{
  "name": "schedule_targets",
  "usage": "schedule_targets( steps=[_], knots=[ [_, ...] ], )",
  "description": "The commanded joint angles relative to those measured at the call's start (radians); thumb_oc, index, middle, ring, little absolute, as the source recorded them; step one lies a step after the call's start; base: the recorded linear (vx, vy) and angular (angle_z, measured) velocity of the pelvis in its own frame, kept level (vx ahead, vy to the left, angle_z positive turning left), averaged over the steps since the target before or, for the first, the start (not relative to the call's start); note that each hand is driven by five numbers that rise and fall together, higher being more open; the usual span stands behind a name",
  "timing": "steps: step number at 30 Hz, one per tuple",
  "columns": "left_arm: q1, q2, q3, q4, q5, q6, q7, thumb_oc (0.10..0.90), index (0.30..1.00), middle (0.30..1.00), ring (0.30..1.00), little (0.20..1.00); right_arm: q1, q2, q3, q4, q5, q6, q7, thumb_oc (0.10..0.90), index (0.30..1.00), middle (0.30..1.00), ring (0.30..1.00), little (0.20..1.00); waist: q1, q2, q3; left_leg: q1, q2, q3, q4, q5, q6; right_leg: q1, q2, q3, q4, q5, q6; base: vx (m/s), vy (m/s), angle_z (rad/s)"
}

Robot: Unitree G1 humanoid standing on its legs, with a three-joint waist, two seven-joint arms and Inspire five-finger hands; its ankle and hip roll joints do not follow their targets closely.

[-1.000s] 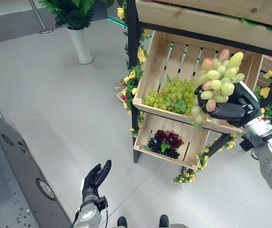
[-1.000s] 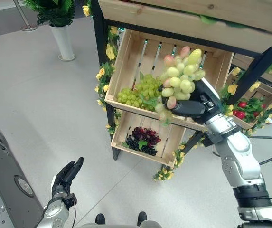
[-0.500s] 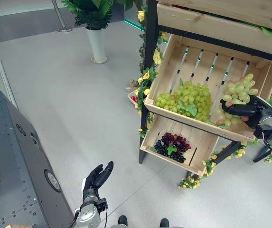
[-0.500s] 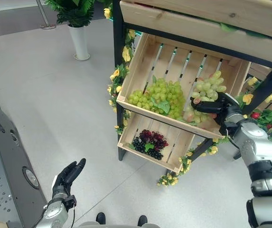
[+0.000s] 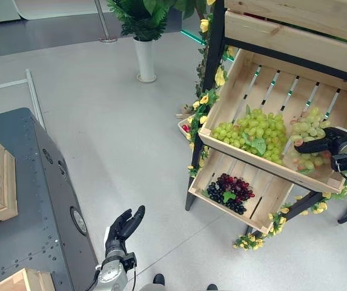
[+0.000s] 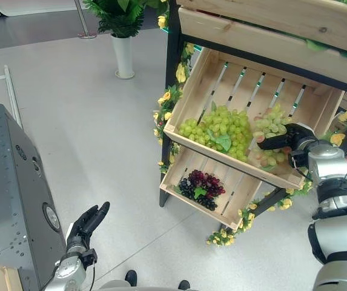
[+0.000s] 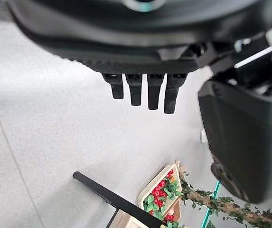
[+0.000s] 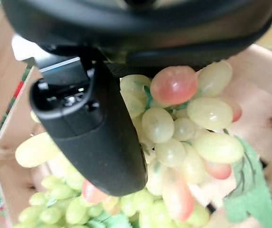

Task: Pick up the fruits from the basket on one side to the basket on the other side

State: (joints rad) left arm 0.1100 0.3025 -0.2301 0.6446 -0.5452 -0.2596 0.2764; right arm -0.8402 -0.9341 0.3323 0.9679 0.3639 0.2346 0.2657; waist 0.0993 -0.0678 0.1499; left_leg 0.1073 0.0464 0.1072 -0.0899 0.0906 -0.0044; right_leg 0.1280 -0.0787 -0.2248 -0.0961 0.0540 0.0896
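Apparently grey floor [image 5: 131, 139], potted plant [image 5: 142, 24].

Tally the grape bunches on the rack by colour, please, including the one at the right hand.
Green bunch: 1, in the upper crate
Green-and-pink bunch: 1, in the same crate, right hand on it
Dark purple bunch: 1, in the lower crate
Total: 3

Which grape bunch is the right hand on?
The pale green-and-pink bunch at the upper crate's right end, under the right hand, beside the all-green bunch.
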Motion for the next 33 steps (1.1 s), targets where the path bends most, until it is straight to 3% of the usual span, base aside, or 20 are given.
schedule_targets(
  steps=[1,6,14,20,26,33],
  knots=[
    [-0.084,0.058,-0.068,-0.040,0.025,-0.105,-0.013,0.800,0.900,0.900,0.900,0.900,-0.238,-0.176,0.122,0.021,-0.134,-0.102,-0.061,0.800,0.900,0.900,0.900,0.900,0.029,-0.039,-0.042,0.053,-0.039,-0.046,0.003,-0.164,0.014,0.041,0.005,0.007,0.009,-0.049,-0.025,0.00,0.000,0.00],
    [-0.079,0.063,-0.066,-0.051,0.025,-0.106,-0.017,0.800,0.900,0.900,0.900,0.900,-0.270,-0.187,0.190,-0.025,-0.221,-0.123,-0.077,0.800,0.900,0.900,0.900,0.900,0.026,-0.038,-0.044,0.052,-0.041,-0.044,0.003,-0.163,0.014,0.039,0.005,0.011,0.009,-0.050,-0.025,0.00,0.000,0.00],
    [-0.075,0.066,-0.065,-0.071,0.021,-0.097,-0.019,0.800,0.900,0.900,0.900,0.900,-0.309,-0.207,0.274,-0.148,-0.337,-0.105,-0.103,0.800,0.900,0.900,0.900,0.900,0.015,-0.040,-0.045,0.049,-0.040,-0.035,0.003,-0.163,0.012,0.033,0.005,0.017,0.009,-0.051,-0.023,0.00,0.000,0.00],
    [-0.073,0.065,-0.060,-0.068,0.029,-0.092,-0.016,0.800,0.900,0.900,0.900,0.900,-0.304,-0.214,0.286,-0.260,-0.290,-0.063,-0.087,0.800,0.900,0.900,0.900,0.900,0.003,-0.043,-0.048,0.047,-0.039,-0.028,0.003,-0.162,0.011,0.028,0.006,0.024,0.009,-0.050,-0.021,0.00,0.000,-0.03],
    [-0.063,0.062,-0.044,-0.071,0.025,-0.081,-0.007,0.800,0.900,0.900,0.900,0.900,-0.245,-0.214,0.222,-0.429,-0.258,-0.100,-0.175,0.800,0.900,0.900,0.900,0.900,-0.014,-0.041,-0.053,0.046,-0.037,-0.018,0.003,-0.163,0.010,0.023,0.007,0.031,0.009,-0.051,-0.020,0.00,-0.002,-0.03],
    [-0.071,0.049,-0.013,-0.054,0.046,-0.072,0.010,0.800,0.900,0.900,0.900,0.900,-0.070,-0.170,0.065,-0.716,-0.375,-0.114,-0.276,0.800,0.900,0.900,0.900,0.900,-0.044,-0.030,-0.054,0.047,-0.035,-0.001,0.003,-0.165,0.014,0.016,0.007,0.051,0.009,-0.052,-0.017,0.00,-0.001,-0.04]
  ],
)
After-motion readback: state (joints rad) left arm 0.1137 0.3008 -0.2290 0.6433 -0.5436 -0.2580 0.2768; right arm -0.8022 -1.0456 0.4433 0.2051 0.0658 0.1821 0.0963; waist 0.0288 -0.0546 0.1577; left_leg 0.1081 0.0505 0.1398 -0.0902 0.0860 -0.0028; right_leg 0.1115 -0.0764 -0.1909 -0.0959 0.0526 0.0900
